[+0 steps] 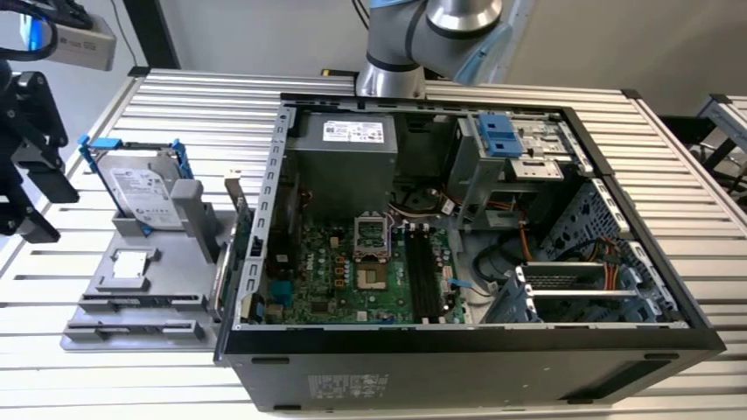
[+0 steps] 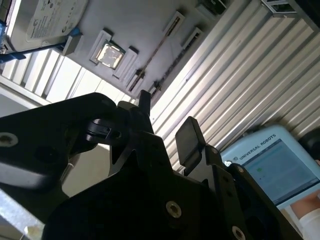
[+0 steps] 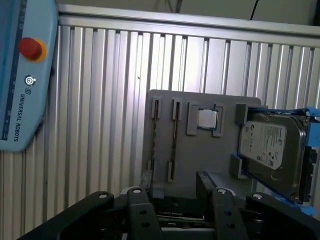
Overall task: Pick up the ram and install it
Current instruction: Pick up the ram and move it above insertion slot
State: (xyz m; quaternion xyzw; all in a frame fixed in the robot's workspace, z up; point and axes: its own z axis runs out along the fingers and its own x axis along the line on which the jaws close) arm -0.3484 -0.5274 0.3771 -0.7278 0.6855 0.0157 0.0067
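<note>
The ram (image 3: 175, 142) stands on edge as a thin dark stick in a slot of the grey fixture (image 3: 200, 165), with a second like stick (image 3: 155, 135) beside it. The second wrist view shows it as a thin dark line (image 2: 157, 52). In the exterior view it lies along the fixture's front edge (image 1: 146, 304). My gripper (image 3: 175, 187) hovers above the fixture's near end, open, with nothing between its black fingers (image 2: 189, 137). The black tool head (image 1: 26, 149) is at the exterior view's left edge. The motherboard's long black slots (image 1: 422, 276) sit inside the open computer case (image 1: 467, 346).
On the fixture, a silver hard drive in a blue bracket (image 3: 270, 150) stands beside a square processor chip (image 3: 206, 119). A pale blue teach pendant (image 3: 20, 75) lies on the ribbed metal table (image 3: 100, 100). The arm's base (image 1: 391, 74) stands behind the case.
</note>
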